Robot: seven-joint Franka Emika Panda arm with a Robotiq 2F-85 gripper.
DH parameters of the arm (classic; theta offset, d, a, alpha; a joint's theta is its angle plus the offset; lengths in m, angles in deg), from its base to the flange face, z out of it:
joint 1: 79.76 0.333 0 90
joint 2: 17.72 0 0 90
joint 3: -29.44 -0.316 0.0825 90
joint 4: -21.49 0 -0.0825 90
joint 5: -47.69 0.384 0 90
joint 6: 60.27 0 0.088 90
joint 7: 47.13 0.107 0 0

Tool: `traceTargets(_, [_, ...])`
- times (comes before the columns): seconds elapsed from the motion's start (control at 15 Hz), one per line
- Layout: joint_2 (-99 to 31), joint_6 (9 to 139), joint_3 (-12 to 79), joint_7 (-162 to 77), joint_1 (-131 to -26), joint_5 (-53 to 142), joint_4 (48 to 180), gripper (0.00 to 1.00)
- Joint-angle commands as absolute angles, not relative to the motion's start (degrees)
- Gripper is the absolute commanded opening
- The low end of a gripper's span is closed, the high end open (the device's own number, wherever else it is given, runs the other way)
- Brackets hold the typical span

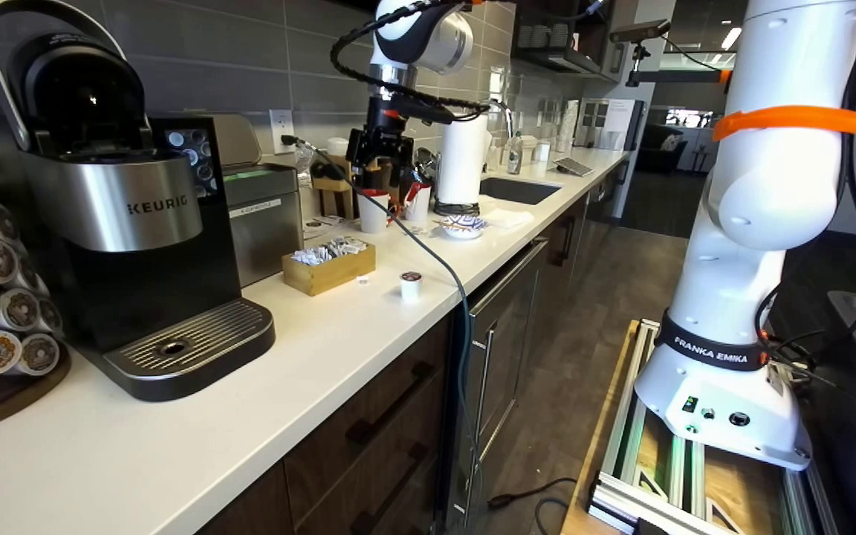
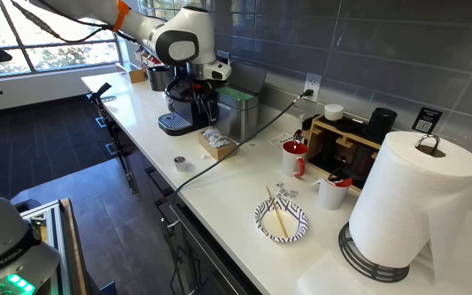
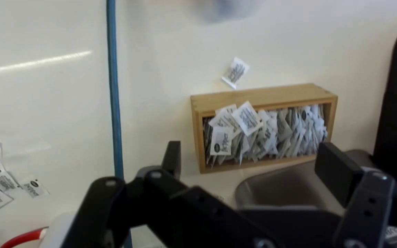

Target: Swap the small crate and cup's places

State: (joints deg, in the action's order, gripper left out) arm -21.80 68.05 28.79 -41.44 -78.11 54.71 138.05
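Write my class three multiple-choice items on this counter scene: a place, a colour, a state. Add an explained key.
1. Where is the cup?
A on the floor
B on the counter near the crate
C in the sink

2. Colour inside the mug nearest the crate?
A red
B green
C blue

3. How is the hand?
A gripping the cup
B gripping the crate
C open

1 B: shown in both exterior views.
2 A: its red inner wall shows.
3 C: its fingers stand apart in the wrist view.
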Motion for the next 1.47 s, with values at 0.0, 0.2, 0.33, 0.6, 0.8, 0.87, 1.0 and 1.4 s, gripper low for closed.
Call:
traceTargets(0.0, [-23.38,82.61,28.19,-41.96,-78.30,59.77,142.45,1.00])
traceTargets(0.2, [-26.93,89.99,28.13,-41.76,-78.61,61.45,142.68,1.00])
traceTargets(0.33, [-29.58,89.69,28.28,-42.76,-79.16,61.11,141.33,1.00])
traceTargets(0.6, [-33.61,86.43,28.92,-43.49,-80.47,59.46,138.47,1.00])
traceTargets(0.8, [-35.92,84.19,29.44,-44.14,-81.21,58.53,136.21,1.00])
traceTargets(0.87, [-36.68,83.04,29.58,-44.46,-81.40,58.21,135.25,1.00])
traceTargets(1.0, [-38.04,80.73,30.11,-44.03,-81.25,56.87,133.51,1.00])
traceTargets(1.4, [-41.17,76.31,30.90,-43.06,-80.66,52.82,129.64,1.00])
